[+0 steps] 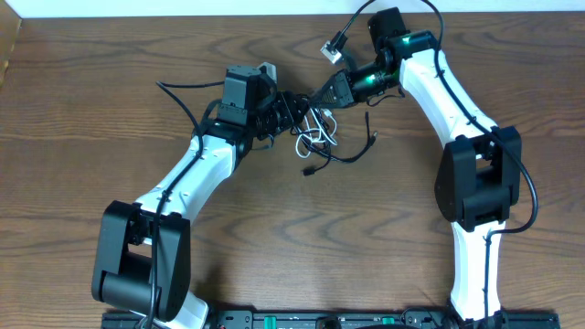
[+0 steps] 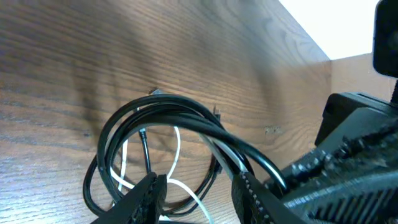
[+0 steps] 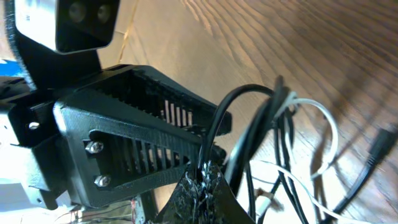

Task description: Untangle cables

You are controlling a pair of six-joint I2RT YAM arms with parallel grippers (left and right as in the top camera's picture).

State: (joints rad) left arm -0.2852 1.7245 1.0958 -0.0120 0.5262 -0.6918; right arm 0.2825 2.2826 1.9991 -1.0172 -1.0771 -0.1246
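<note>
On wooden table [image 1: 82, 110], pinching black cable [image 2: 168, 102] in closed right gripper [image 3: 202, 177], holding left gripper [image 2: 196, 186] partly open around the loops mid-table. Barely beginning: leaving white cable [image 2: 178, 143] threaded through black, needing full separating.

Soft, even light from overhead leaves only faint shadows on my bench [image 1: 82, 119], yet in both wrist views my own jaws sit blurred up close and the wood's far edge glares pale.

White arms [image 1: 196, 174], black ribbed pincers [image 2: 198, 182]
</note>
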